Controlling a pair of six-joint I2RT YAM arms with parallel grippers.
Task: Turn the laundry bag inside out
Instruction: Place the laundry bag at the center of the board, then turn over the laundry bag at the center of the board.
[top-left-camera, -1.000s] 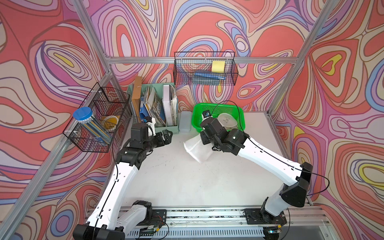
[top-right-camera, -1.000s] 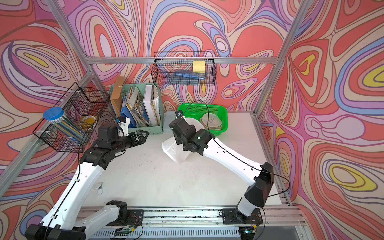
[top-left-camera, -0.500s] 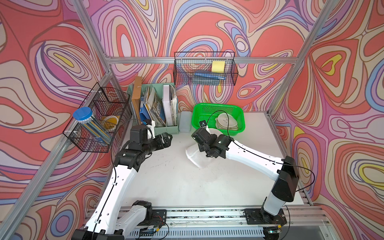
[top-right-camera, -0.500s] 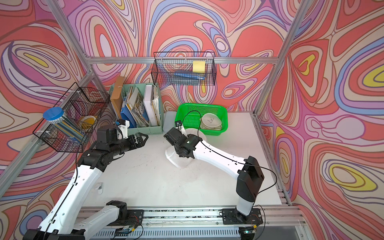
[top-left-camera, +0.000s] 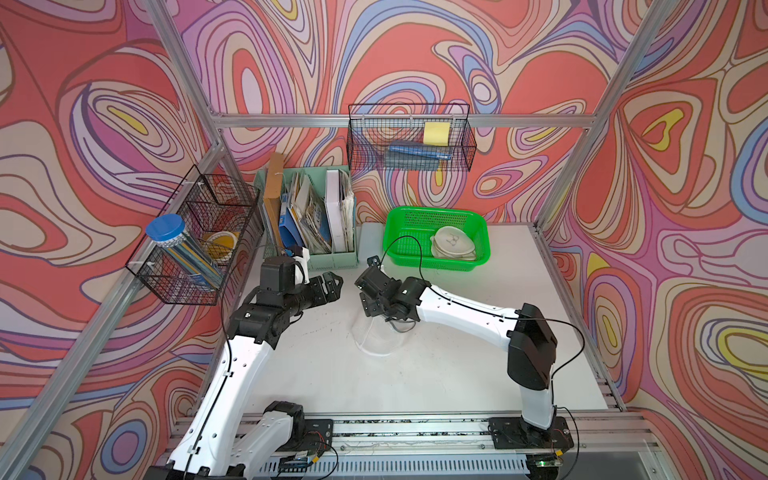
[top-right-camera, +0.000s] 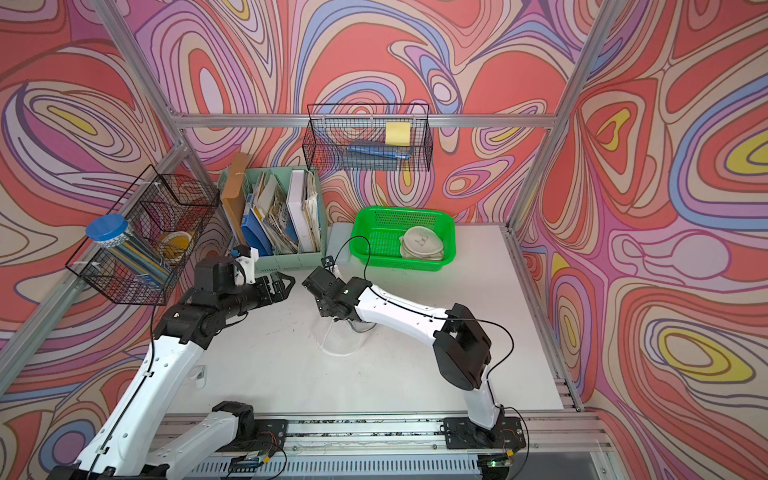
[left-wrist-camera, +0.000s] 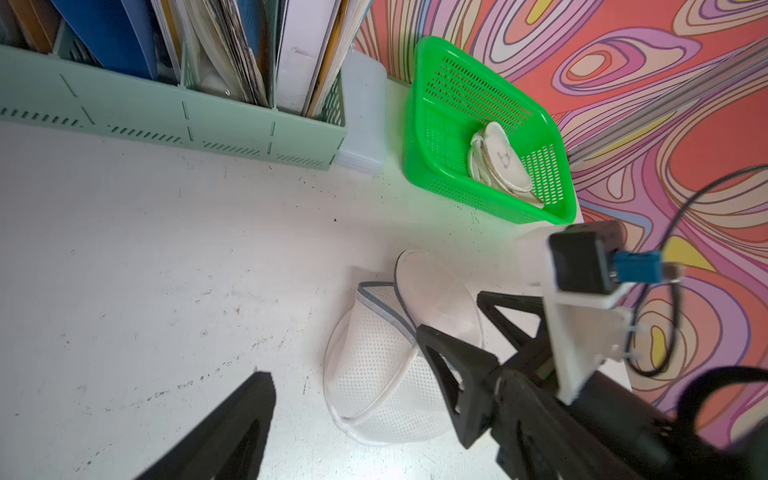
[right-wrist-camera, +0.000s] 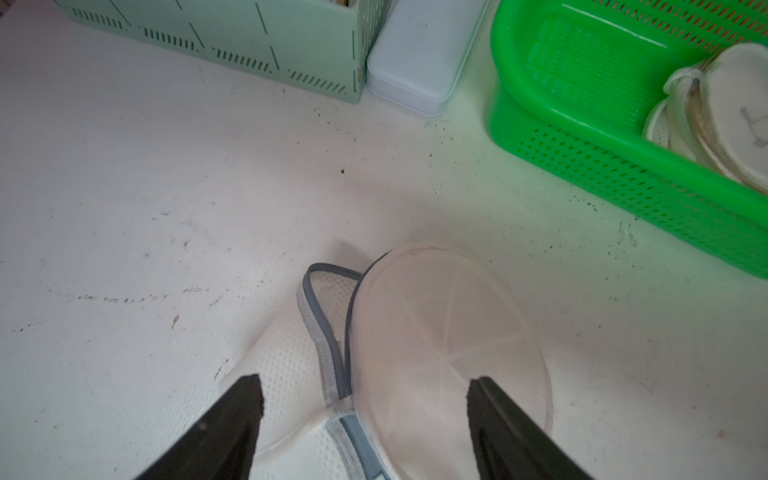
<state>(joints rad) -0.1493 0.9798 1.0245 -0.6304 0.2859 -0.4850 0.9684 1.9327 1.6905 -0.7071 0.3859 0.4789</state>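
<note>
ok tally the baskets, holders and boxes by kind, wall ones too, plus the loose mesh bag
black wire baskets: 2
green plastic basket: 1
mint file holder: 1
pale lidded box: 1
loose mesh bag: 1
total: 6

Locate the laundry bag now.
In both top views the laundry bag lies on the white table, mid-workspace, just below the open right gripper, nearer the robot than the green basket.
</note>
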